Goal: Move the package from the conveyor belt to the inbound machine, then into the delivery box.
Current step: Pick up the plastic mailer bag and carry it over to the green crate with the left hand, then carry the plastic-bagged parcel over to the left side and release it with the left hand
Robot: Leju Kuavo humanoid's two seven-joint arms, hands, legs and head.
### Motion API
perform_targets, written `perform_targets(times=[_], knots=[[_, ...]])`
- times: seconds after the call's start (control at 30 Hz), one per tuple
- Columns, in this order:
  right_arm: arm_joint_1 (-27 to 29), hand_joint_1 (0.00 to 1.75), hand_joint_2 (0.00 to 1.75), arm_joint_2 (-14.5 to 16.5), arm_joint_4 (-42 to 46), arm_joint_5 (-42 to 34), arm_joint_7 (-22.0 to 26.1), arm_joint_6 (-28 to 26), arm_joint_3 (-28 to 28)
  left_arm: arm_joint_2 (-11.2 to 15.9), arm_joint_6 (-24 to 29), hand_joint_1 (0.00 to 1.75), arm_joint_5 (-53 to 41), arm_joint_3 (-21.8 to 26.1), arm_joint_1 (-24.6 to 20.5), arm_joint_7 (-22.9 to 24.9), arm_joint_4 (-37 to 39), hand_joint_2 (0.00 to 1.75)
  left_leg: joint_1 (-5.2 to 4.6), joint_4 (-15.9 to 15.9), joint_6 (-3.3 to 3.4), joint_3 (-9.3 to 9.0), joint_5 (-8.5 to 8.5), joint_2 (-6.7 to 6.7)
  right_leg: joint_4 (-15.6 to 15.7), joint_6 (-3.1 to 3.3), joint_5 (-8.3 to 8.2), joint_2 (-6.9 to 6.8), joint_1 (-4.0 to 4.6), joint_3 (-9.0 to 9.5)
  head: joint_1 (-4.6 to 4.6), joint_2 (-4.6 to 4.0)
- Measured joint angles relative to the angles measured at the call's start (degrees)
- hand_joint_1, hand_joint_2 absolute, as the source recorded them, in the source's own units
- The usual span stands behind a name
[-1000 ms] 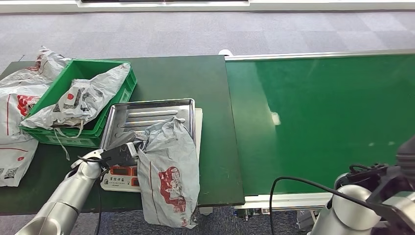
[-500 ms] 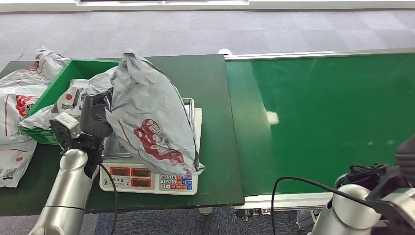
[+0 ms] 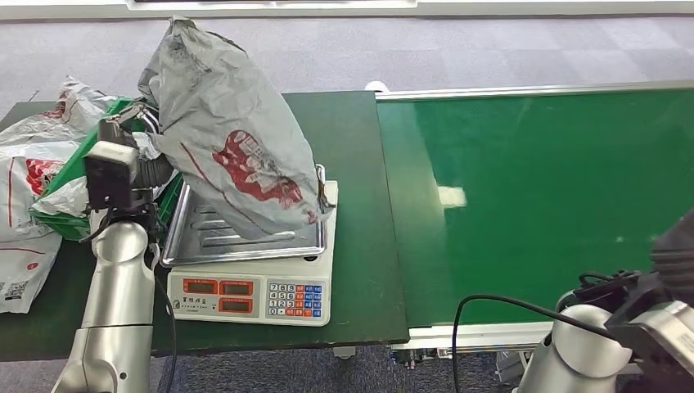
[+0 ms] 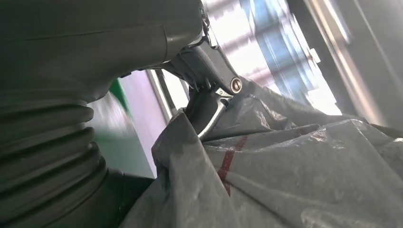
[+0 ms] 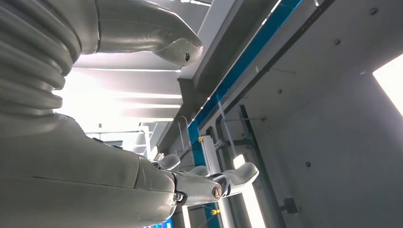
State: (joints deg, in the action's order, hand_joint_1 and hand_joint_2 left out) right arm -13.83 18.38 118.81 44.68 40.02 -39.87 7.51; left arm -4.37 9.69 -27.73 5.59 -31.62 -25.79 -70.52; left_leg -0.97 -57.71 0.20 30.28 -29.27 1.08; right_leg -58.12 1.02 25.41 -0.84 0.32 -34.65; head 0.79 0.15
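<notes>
Package [image 3: 233, 139] is gripped by the left robot hand [image 3: 151, 168] above the scale tray [image 3: 245, 237]; fingers [image 4: 209, 107] are seen clamped on its plastic. Right robot hand [image 5: 209, 183] is spread, empty.

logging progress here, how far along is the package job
Done: the package is off the conveyor belt and has reached the scale. In hand: the left hand grips the package and holds it up over the scale's tray, its lower end close to the tray. Left: dropping it into the green box, where another bag lies. The right hand holds nothing.
</notes>
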Motion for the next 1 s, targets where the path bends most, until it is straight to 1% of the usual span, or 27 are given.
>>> perform_targets(times=[0.03, 0.07, 0.1, 0.13, 0.17, 0.2, 0.27, 0.33, 0.43, 0.53, 0.63, 0.73, 0.87, 1.0], knots=[[0.00, 0.00, 1.75, 0.00, -0.01, 0.13, 0.00, 0.00, -0.04, -0.61, 8.39, 1.75, -10.64, -0.87, -1.32, 4.09, 0.83, 1.75, 0.00, 0.00, 0.00, 0.03, 0.00, -0.04, 0.00, 0.00, 0.00, -0.04, 0.00, 0.01, -0.01, 0.00], [-0.01, 0.00, 1.75, 0.00, -0.03, 0.23, 0.00, 0.00, -0.11, -1.12, 15.23, 1.75, -20.84, -1.89, -2.71, 7.44, 1.84, 1.75, 0.00, -0.01, 0.01, 0.04, 0.01, -0.09, 0.00, 0.00, 0.00, -0.08, -0.01, 0.03, -0.01, 0.00], [-0.02, 0.00, 1.75, 0.00, -0.07, 0.29, 0.00, 0.00, -0.17, -1.55, 19.79, 1.75, -29.72, -2.86, -4.08, 9.79, 2.91, 1.75, -0.01, -0.01, 0.01, 0.04, 0.01, -0.12, 0.00, 0.00, 0.00, -0.11, -0.02, 0.05, -0.01, 0.00], [-0.04, 0.00, 1.75, 0.00, -0.10, 0.30, 0.00, 0.00, -0.25, -1.88, 22.29, 1.75, -36.62, -3.77, -5.44, 11.51, 4.12, 1.75, -0.01, -0.01, 0.01, 0.03, 0.01, -0.13, 0.00, 0.00, -0.01, -0.12, -0.03, 0.06, -0.02, 0.00], [-0.06, 0.00, 1.75, 0.00, -0.16, 0.29, 0.00, 0.00, -0.39, -2.18, 23.16, 1.75, -40.50, -4.48, -6.91, 13.18, 5.62, 1.75, -0.02, -0.01, 0.01, 0.03, 0.01, -0.13, 0.00, 0.00, -0.01, -0.12, -0.03, 0.06, -0.01, 0.00], [-0.10, 0.00, 1.75, 0.01, -0.24, 0.27, 0.00, 0.00, -0.64, -2.45, 23.41, 1.75, -42.47, -5.00, -8.55, 15.32, 7.44, 1.75, -0.03, -0.01, 0.01, 0.03, 0.01, -0.10, 0.00, -0.01, -0.02, -0.10, -0.04, 0.06, -0.02, 0.00], [-0.19, 0.00, 1.75, 0.02, -0.48, 0.41, -0.16, 0.01, -1.57, -2.86, 24.27, 1.75, -43.09, -5.59, -12.60, 20.19, 12.22, 1.75, -0.03, -0.01, 0.01, 0.04, 0.01, -0.03, 0.00, -0.01, -0.04, -0.05, -0.05, 0.04, -0.01, 0.00], [-0.24, 0.00, 1.75, 0.02, -0.74, 0.52, -0.36, 0.02, -2.85, -2.93, 25.99, 1.75, -43.09, -5.64, -17.14, 23.81, 17.68, 1.75, -0.03, -0.01, 0.01, 0.04, 0.01, 0.02, 0.00, -0.01, -0.07, -0.03, -0.04, 0.03, -0.01, 0.00], [-0.24, 0.00, 1.75, 0.02, -1.34, 0.32, -0.29, 0.02, -4.51, -2.31, 28.44, 1.75, -41.61, -4.76, -23.17, 26.67, 25.64, 1.75, 0.01, -0.01, -0.02, 0.03, 0.03, 0.02, -0.01, 0.00, -0.08, -0.03, -0.01, 0.02, 0.00, 0.00], [-0.25, 0.00, 1.75, 0.02, -2.06, 0.32, -0.53, 0.01, -5.48, -1.43, 29.28, 1.75, -39.93, -3.36, -26.87, 27.38, 31.48, 1.75, 0.04, 0.01, -0.06, 0.02, 0.05, 0.02, -0.03, 0.01, -0.07, -0.02, 0.02, 0.02, 0.00, 0.00], [-0.28, 0.00, 1.75, 0.02, -2.64, 0.72, -1.27, 0.01, -6.29, -0.28, 29.82, 1.75, -37.46, -1.34, -28.30, 26.86, 34.69, 1.75, 0.07, 0.03, -0.08, 0.03, 0.07, 0.02, -0.05, 0.03, -0.06, -0.01, 0.04, 0.02, -0.01, 0.00], [-0.23, 0.00, 1.75, 0.01, -3.33, 0.95, -1.45, 0.01, -7.11, 1.00, 29.94, 1.75, -32.76, 3.07, -28.52, 26.08, 36.45, 1.75, 0.08, 0.04, -0.09, 0.02, 0.06, 0.12, -0.06, 0.04, -0.05, 0.09, 0.04, 0.01, -0.01, 0.00], [-0.03, 0.00, 1.75, 0.00, -4.23, 0.45, -0.33, 0.01, -7.74, 2.55, 30.02, 1.75, -28.95, 12.63, -27.95, 26.02, 37.21, 1.75, 0.09, 0.05, -0.10, 0.01, 0.06, 0.18, -0.06, 0.05, -0.04, 0.13, 0.07, -0.03, 0.00, 0.00], [0.17, 0.00, 1.75, 0.00, -4.77, 0.50, -0.11, 0.00, -8.08, 3.47, 30.06, 1.75, -28.52, 21.40, -27.33, 24.64, 37.74, 1.75, 0.09, 0.05, -0.10, 0.05, 0.07, 0.02, -0.07, 0.08, -0.03, 0.03, 0.08, -0.01, -0.01, 0.00]])
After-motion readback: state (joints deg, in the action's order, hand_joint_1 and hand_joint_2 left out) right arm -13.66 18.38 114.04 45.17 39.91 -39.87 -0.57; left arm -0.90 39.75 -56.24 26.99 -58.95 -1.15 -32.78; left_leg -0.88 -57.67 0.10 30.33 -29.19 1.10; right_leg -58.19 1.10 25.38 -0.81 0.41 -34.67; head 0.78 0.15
